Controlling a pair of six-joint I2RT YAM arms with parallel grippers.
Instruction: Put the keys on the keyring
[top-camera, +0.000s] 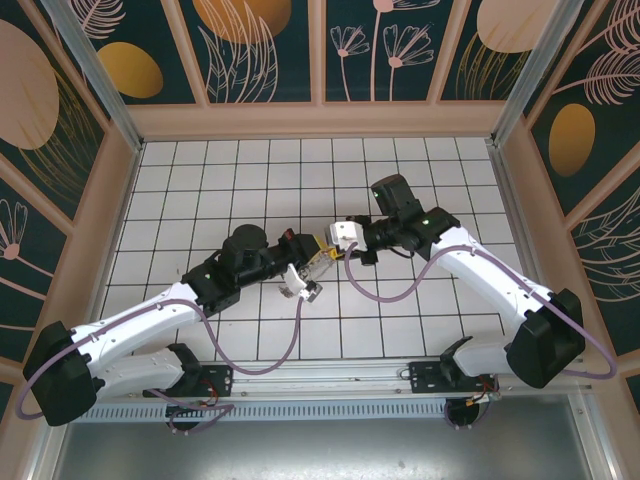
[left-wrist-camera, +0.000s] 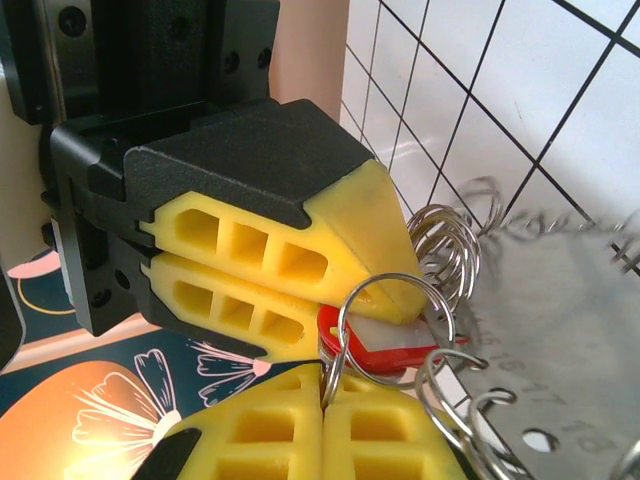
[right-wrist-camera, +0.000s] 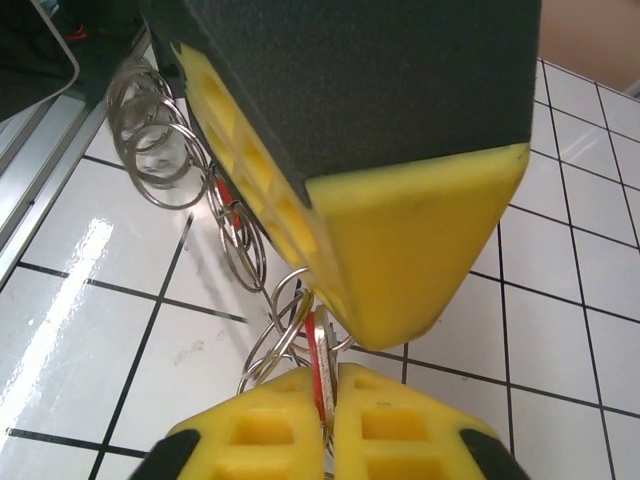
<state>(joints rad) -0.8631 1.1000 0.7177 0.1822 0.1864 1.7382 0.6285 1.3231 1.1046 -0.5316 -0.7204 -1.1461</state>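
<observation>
Left gripper (left-wrist-camera: 322, 402): closed, seemingly pinching a keyring (left-wrist-camera: 445, 240) loop.
Right gripper (right-wrist-camera: 328, 400): closed on key (right-wrist-camera: 318, 352), six o'clock.
Handling: light, stiff, slippery; hold red head.

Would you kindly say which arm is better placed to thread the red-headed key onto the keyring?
Likely right: the right fingers pinch the red-headed metal key right at the chain-like silver keyring, which the left fingers grip.

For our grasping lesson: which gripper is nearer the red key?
Right. The right gripper pinches the red key; the left gripper sits just beside it, clamping the keyring.
</observation>
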